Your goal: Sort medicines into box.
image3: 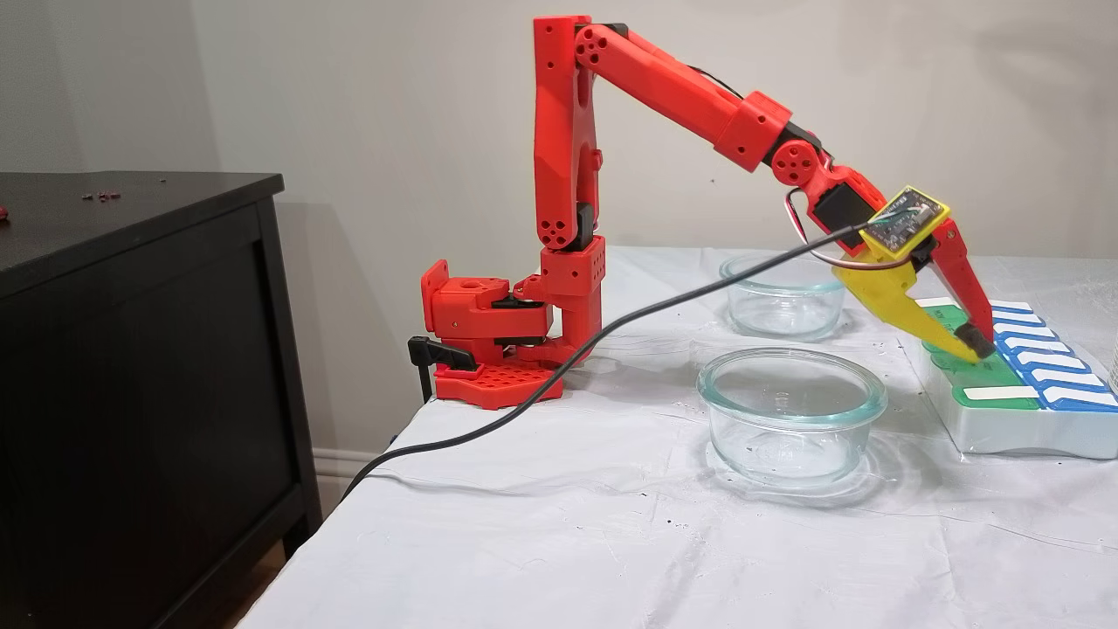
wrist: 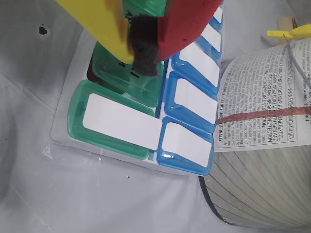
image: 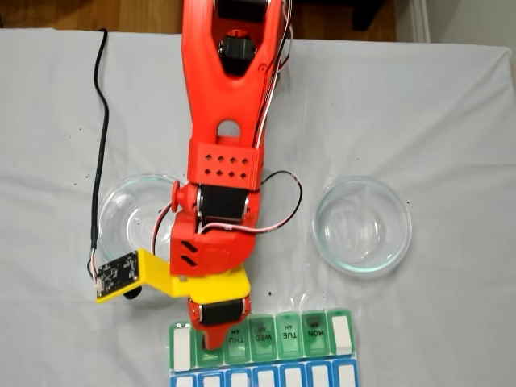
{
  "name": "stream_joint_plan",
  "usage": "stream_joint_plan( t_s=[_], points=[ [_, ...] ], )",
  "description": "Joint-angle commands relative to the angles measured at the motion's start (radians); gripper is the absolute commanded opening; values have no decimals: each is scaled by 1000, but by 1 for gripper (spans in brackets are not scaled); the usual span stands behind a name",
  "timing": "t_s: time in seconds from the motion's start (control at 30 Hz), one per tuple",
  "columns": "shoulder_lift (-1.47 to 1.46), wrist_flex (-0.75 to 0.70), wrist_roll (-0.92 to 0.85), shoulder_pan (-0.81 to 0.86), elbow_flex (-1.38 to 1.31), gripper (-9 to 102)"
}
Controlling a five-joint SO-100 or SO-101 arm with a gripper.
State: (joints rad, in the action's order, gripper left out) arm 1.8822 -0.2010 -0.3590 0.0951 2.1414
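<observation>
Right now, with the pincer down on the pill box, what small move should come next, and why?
Probably press the red-and-yellow pincer slightly down: its closed tips rest on a translucent green lid of the white pill organizer that looks tilted, not seated like its neighbours, and something dark red shows under its edge.

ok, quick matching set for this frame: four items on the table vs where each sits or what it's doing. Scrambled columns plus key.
Items:
1. gripper
2. pill organizer
3. glass dish on the right in the top-down fixed view
4. black cable

Places or states:
A. runs along the cloth's left side in the top-down fixed view
B. tips down on the green lid row
C. at the bottom edge of the top-down fixed view, green row above blue row
D. sits apart from the arm, no balls visible inside

Pairs: 1-B, 2-C, 3-D, 4-A
</observation>
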Motion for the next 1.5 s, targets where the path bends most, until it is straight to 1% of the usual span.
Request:
stream_joint_plan(
  t_s=[0.0,0.2,0.3,0.5,0.6,0.73,1.07,1.47],
  points=[
    [-18,-38,11,5,-110,0],
    [-94,-98,18,9,-143,0],
    [-110,-150,-6,-2,-141,0],
    [-110,-196,-67,-21,-110,0],
    [-92,-198,-112,-28,-75,0],
    [-63,-160,-167,-29,-18,0],
    [-37,-253,-184,-40,5,0],
    [-69,-267,-163,-41,12,0]
  ],
)
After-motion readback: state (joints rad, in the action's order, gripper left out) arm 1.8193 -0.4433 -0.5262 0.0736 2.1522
